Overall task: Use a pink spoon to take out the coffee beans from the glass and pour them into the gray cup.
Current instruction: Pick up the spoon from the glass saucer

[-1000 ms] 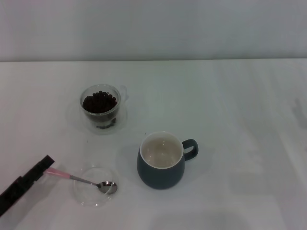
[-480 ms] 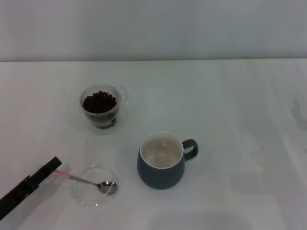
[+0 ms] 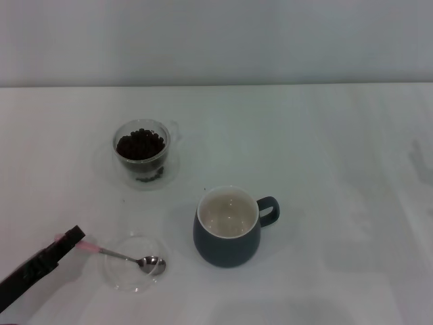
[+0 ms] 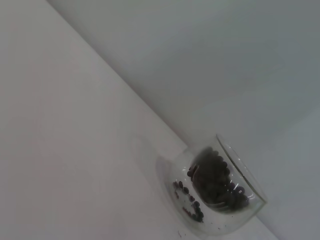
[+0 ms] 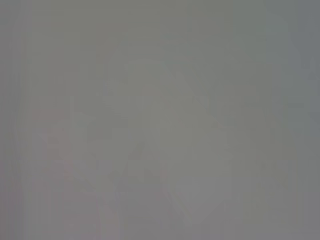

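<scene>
The pink spoon (image 3: pixel 122 255) lies near left, bowl in a clear dish (image 3: pixel 134 271), with the left gripper (image 3: pixel 67 238) at its handle, grip unclear, so you should pinch squarely before lifting toward the glass (image 3: pixel 142 150).

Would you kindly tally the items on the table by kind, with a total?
Glass of coffee beans: 1
Gray cup: 1
Pink spoon: 1
Clear dish: 1
Total: 4
</scene>
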`<state>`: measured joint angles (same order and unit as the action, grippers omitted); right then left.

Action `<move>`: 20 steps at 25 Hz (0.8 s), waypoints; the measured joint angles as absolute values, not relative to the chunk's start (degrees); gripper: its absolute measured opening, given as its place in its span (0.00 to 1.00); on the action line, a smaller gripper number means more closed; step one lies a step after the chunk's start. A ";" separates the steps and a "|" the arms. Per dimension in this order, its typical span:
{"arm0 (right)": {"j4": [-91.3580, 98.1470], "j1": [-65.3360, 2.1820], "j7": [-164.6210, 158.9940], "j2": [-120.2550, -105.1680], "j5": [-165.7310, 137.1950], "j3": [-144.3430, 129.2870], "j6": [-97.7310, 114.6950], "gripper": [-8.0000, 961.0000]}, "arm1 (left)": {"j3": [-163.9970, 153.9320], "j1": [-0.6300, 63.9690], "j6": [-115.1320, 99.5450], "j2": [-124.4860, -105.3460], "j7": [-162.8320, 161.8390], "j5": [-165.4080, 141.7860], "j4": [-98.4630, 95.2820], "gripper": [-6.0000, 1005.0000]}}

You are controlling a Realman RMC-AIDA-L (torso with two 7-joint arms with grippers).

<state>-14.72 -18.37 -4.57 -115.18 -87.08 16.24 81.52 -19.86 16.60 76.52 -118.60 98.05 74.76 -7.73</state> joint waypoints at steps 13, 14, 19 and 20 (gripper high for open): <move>-14.78 -18.37 -4.57 -115.22 -87.10 15.89 81.48 0.91 | -19.52 15.69 82.30 -118.48 98.60 75.23 -8.09 0.15; -14.78 -18.37 -4.57 -115.23 -87.10 15.86 81.46 0.91 | -19.51 15.29 84.07 -118.47 98.60 75.23 -8.80 0.15; -14.76 -18.19 -4.57 -115.23 -87.16 15.82 81.38 0.91 | -19.42 14.80 87.34 -118.46 98.57 75.29 -9.49 0.15; -14.76 -18.17 -4.57 -115.23 -87.18 15.82 81.38 0.91 | -19.38 14.71 87.97 -118.40 98.53 75.35 -9.58 0.15</move>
<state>-14.76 -18.17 -4.57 -115.23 -87.18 15.82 81.38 -19.38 14.71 87.97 -118.40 98.53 75.35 -9.58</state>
